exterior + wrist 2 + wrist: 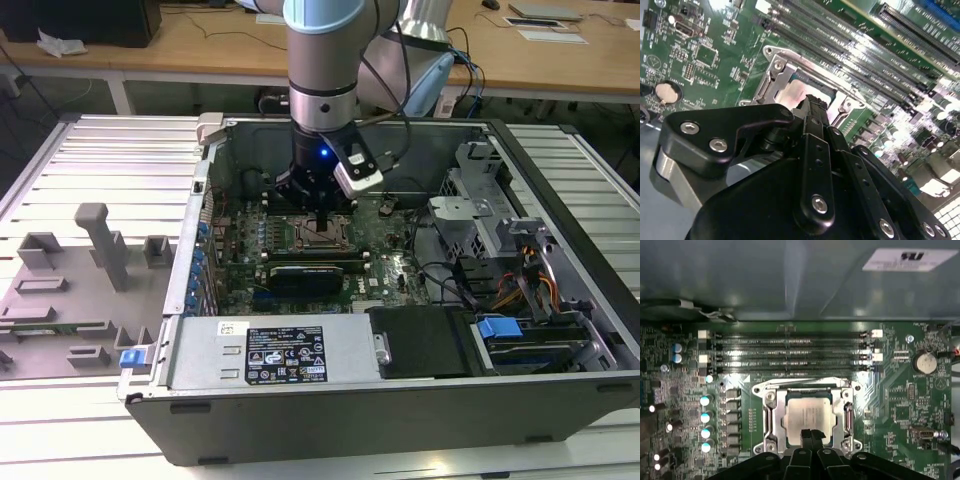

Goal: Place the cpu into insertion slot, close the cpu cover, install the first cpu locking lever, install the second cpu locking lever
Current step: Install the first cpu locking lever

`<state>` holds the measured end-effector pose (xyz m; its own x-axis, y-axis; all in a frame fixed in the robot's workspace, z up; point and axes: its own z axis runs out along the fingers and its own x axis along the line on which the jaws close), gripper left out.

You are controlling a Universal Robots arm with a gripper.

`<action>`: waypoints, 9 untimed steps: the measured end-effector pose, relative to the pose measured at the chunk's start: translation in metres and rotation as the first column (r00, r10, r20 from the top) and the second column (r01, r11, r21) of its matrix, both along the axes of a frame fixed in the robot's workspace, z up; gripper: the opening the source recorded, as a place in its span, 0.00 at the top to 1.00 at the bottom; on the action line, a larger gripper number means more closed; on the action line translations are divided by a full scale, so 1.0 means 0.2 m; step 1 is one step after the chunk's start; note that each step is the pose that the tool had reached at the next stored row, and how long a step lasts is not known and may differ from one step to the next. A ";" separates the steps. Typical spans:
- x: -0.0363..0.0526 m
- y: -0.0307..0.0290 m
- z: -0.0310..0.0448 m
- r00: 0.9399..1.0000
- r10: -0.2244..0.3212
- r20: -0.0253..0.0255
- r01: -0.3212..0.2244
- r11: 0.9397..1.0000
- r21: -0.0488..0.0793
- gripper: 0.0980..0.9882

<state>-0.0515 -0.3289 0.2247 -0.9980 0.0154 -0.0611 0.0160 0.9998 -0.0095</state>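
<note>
- Ribbed metal worktop point(90, 160) carries an open computer case point(400, 400) lying on its side; wooden desks run along the far edge behind it.
- Grey moulded fixtures point(95, 250) stand on the worktop near its edge at the exterior view's left, apart from the case.
- Inside the case, a green motherboard point(390, 265) fills the floor toward the exterior view's left, with a drive cage and bundled cables toward the exterior view's right.
- Robot arm point(322, 60) reaches straight down into the case from above, over the middle of the motherboard.
- Long black memory slots point(790, 347) lie in parallel rows just beside the socket's far side in the first wrist view.
- Silvery socket frame point(767, 415) with screws at its corners surrounds the chip; whether this is the cpu cover lying shut I cannot tell.
- Black gripper point(812, 435) has its fingers drawn together, tips down on the near edge of the cpu's top, grasping nothing; it shows too in the second wrist view point(815, 102).
- Pale grey cpu point(807, 412) lies flat in the socket, square with the frame.
</note>
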 end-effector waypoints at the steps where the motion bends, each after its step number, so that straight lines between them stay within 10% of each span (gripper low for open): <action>1: 0.000 0.000 0.000 1.000 0.000 0.000 0.000 1.000 0.000 0.99; 9: 0.000 -0.001 0.082 1.000 0.000 0.000 0.000 1.000 0.000 0.99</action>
<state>-0.0516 -0.3291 0.2412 -0.9980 0.0152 -0.0612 0.0158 0.9998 -0.0098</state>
